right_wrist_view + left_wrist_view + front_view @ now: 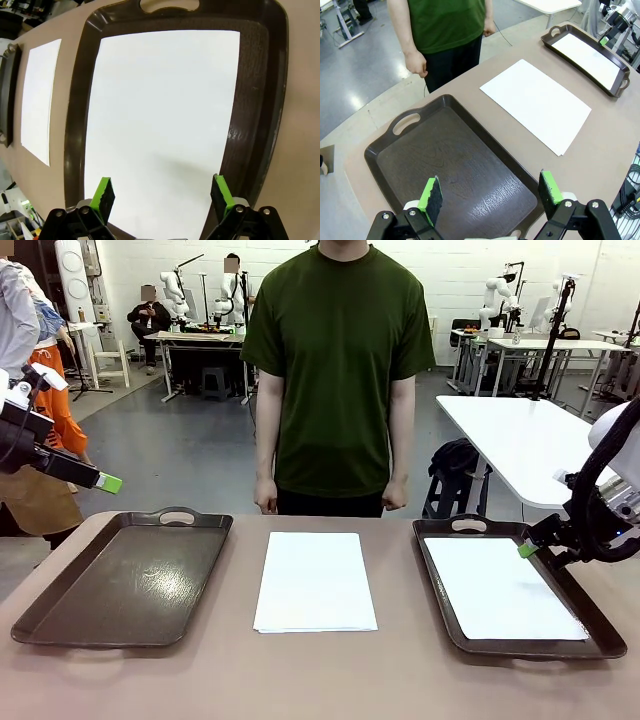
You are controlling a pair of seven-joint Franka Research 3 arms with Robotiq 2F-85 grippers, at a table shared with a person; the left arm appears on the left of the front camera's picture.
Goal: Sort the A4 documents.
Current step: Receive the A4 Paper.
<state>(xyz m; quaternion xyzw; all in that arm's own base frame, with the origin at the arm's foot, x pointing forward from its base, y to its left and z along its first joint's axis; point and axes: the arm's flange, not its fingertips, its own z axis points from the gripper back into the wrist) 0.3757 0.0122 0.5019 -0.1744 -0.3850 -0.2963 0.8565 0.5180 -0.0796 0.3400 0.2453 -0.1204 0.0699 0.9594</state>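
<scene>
Right gripper [161, 187] is hovering over a tray, jaws spread wide.
Its green pads [105, 192] are holding nothing and hanging above a white A4 sheet [160, 115], which is lying flat in the dark brown tray [260, 100], covering most of the floor and leaving a bare strip along one long wall. More white paper [39, 95] is lying on the tabletop [300, 175] just beside the tray, with a second tray's rim [7, 95] showing beyond it.

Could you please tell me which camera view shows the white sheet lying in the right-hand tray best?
The right wrist view: the sheet lies close up, nearly whole, inside the tray. The front view shows it foreshortened; the left wrist view shows it small and far off.
</scene>
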